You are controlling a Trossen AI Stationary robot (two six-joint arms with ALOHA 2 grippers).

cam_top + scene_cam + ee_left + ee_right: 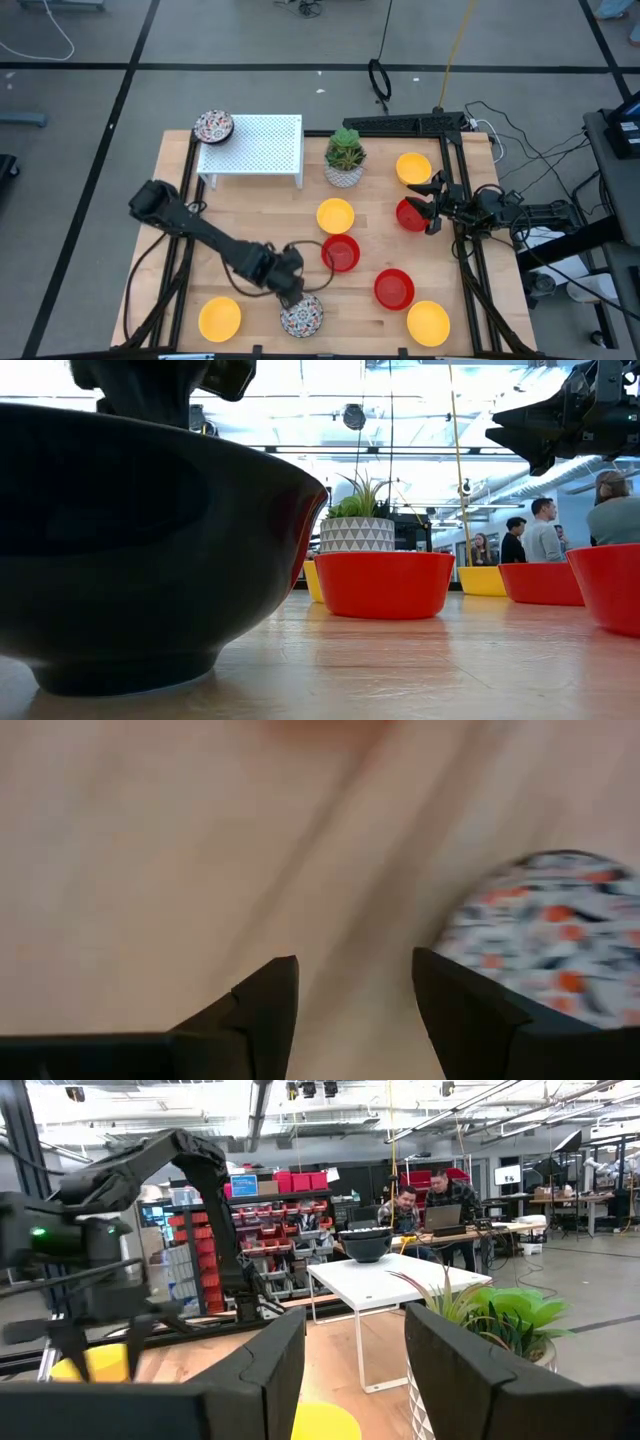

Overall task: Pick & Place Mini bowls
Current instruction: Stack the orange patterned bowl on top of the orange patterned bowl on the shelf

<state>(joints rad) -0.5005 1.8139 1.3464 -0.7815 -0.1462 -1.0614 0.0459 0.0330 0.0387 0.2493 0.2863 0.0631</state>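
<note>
High view: plant pot (345,160) amid mini bowls (340,252).

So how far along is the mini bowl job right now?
Looks barely started: one patterned bowl sits on the white rack. The left end effector hangs open over another patterned bowl, holding nothing. Four yellow and three red bowls wait on the table; the right end effector is open.

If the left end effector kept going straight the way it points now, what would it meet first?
Probably the bare wooden table. The left end effector is open and points down at it, with the patterned bowl just beside one finger; depth is hard to judge.
</note>
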